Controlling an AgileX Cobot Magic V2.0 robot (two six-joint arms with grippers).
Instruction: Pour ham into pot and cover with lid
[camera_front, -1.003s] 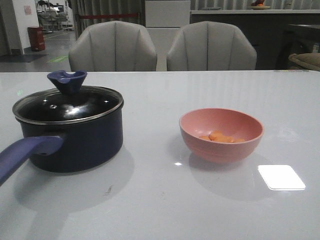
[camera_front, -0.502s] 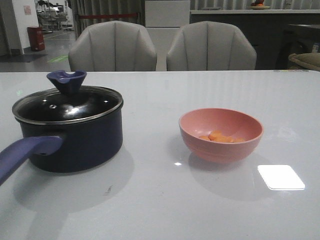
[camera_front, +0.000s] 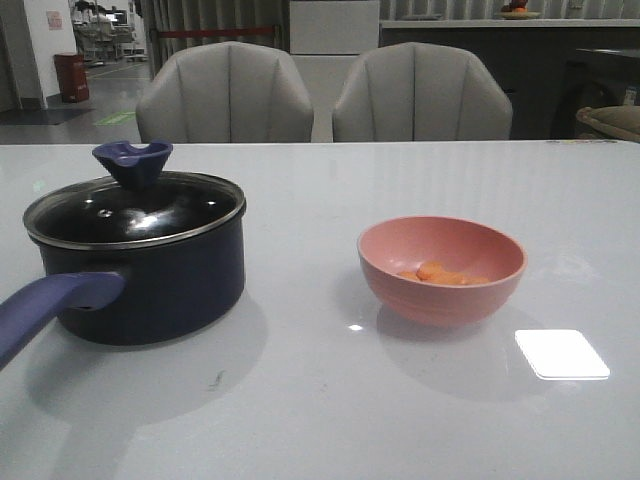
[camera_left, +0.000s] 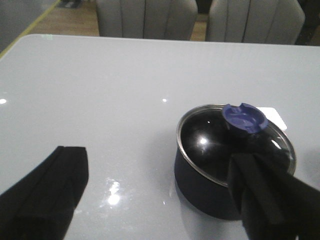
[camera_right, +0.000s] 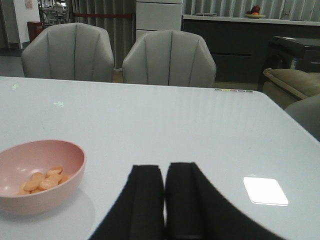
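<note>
Pot handle runs off frame, and the lid on it hides the inside. One pink bowl right of the pot; ham inside, chunks too clumped to count. Left gripper spread wide, empty; right gripper partly open, empty.

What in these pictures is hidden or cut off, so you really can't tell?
- Inside of the pot: front view, the lid sits on it and glares.
- End of the pot handle: front view, cut off by the picture's edge.
- Near side of the pot: left wrist view, the left gripper's dark finger covers it.
- Count of the ham pieces: they overlap in the pink bowl.
</note>
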